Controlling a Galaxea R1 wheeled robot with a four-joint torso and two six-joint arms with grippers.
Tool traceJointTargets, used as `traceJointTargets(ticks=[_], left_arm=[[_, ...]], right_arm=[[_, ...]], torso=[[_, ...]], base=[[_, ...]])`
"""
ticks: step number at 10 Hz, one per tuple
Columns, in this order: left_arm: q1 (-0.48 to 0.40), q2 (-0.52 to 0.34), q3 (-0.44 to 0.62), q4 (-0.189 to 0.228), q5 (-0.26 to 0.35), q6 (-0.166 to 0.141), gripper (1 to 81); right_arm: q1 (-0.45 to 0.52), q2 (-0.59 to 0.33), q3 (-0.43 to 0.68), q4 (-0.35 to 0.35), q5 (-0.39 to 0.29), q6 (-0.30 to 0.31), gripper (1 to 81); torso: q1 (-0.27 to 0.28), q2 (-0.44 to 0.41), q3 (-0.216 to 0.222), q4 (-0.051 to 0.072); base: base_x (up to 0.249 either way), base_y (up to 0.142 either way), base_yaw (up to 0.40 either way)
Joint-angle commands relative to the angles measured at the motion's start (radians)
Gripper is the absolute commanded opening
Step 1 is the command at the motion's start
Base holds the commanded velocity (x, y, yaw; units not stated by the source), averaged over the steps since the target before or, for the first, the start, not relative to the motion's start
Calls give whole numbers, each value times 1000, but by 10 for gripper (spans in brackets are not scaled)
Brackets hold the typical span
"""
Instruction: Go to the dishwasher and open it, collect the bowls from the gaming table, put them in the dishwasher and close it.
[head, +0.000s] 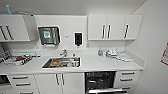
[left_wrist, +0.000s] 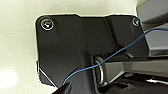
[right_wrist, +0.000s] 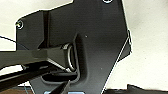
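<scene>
The dishwasher sits under the white counter, right of centre in the head view. It stands open: its dark inside with wire racks shows, and its steel door is folded down at the front. The bowls and the gaming table are out of view. In the left wrist view the arm's dark plate hangs over a pale surface, with a blue cable across it. The right wrist view shows the same kind of plate over a pale surface.
A steel sink with dishes in it lies left of the dishwasher, and a dish rack stands at the far left. Bottles and cloths sit on the counter's right end. Drawers and a side wall close the right.
</scene>
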Motion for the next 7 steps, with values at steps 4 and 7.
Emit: traceJointTargets(ticks=[4,7], left_arm=[[-43,35,-52,3,51,7,811],[-43,37,-52,7,51,7,811]], right_arm=[[62,47,-61,-11,-53,-2,811],[65,74,-87,-11,-51,-2,811]], torso=[[0,0,0,0],[0,0,0,0]], base=[[0,0,0],[0,0,0]])
